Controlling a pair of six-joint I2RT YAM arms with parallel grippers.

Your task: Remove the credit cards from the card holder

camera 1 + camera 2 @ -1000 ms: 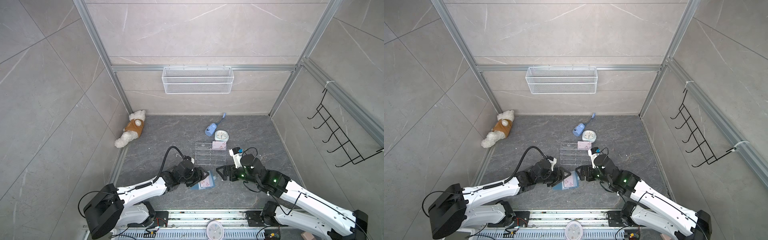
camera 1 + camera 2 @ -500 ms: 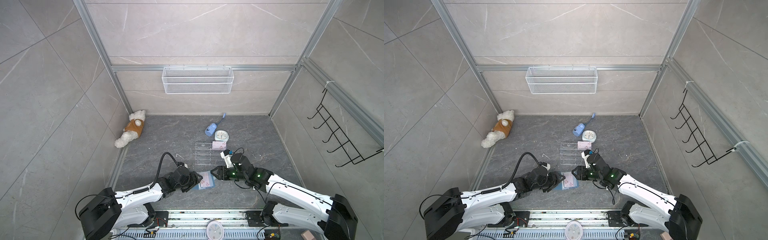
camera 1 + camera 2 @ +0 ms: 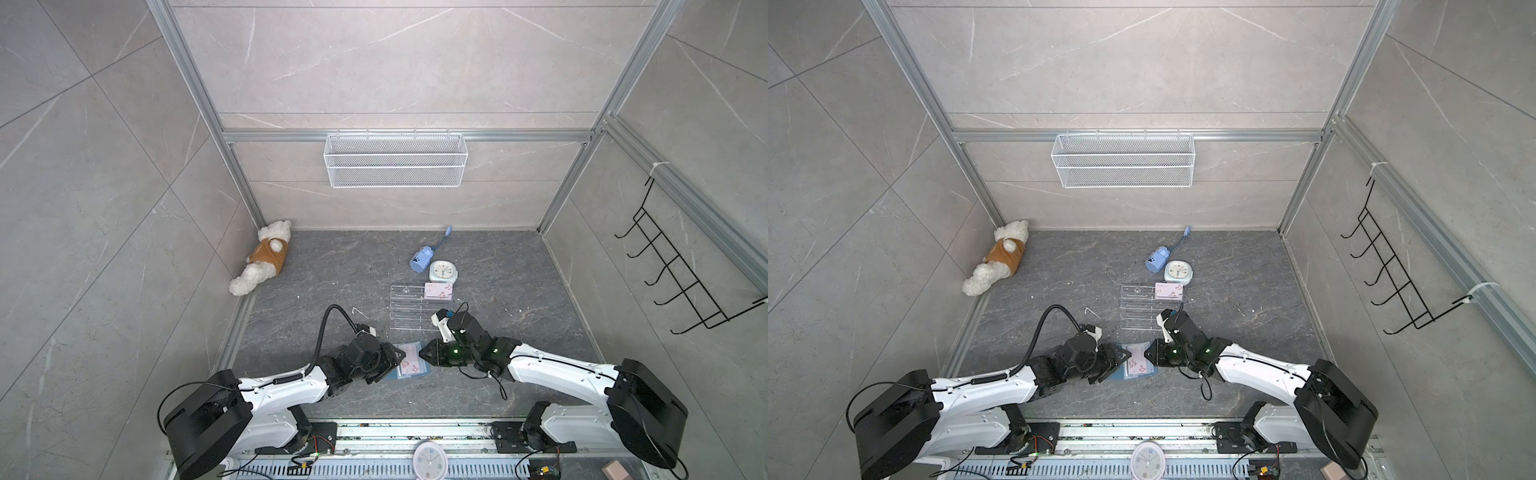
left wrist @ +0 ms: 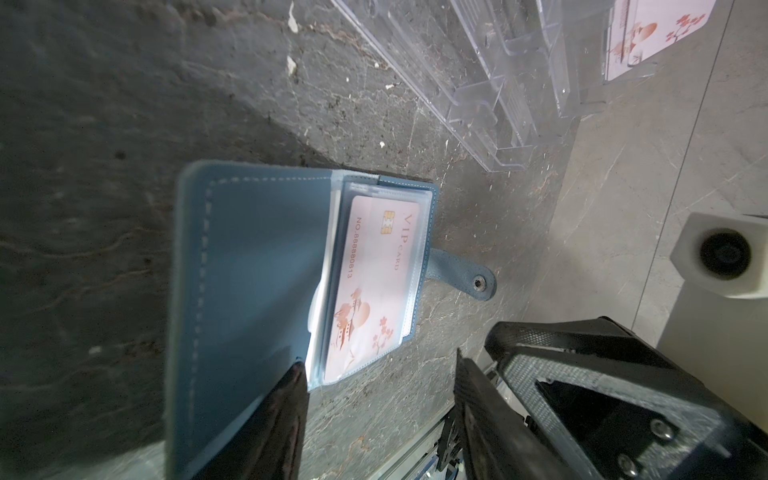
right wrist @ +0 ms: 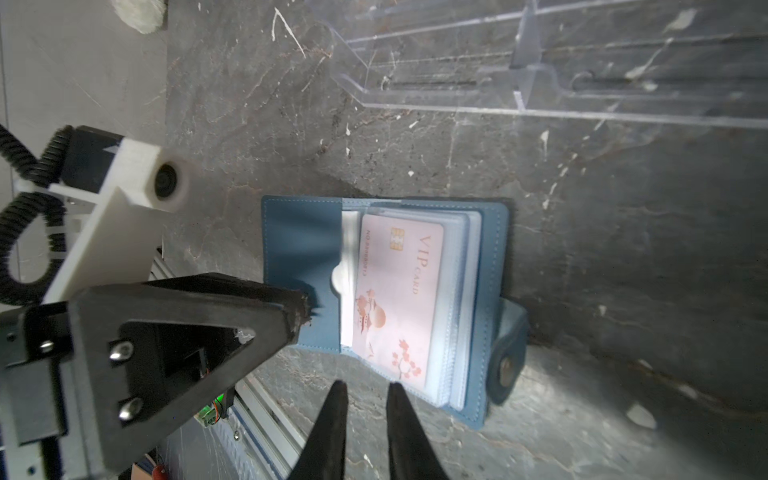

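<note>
Pinning the open holder (image 5: 299,241) flat, the left gripper (image 4: 378,362) keeps its jaws spread with nothing between them, one fingertip (image 5: 297,309) pressed on the blue cover. The holder lies on the floor just on the robot's side of the rack (image 3: 409,309), and a pink card (image 5: 399,291) shows in its top clear sleeve. A second card (image 3: 438,291) stands in the rack's far tier.

The card looks thin, stiff, light and slick, while the sleeve is soft and likely to cling. The holder is light enough to slide or flop shut unless it is held down. The best hold is probably a pinch on the card's bare edge by the sleeve's thumb notch, drawing it out flat.

Both arms reach low on the robot's side of the rack, wrists dipped, grippers facing each other across the holder. The right gripper (image 5: 366,386) hovers just short of the card's corner, its jaws narrowed to a slim gap and empty.
</note>
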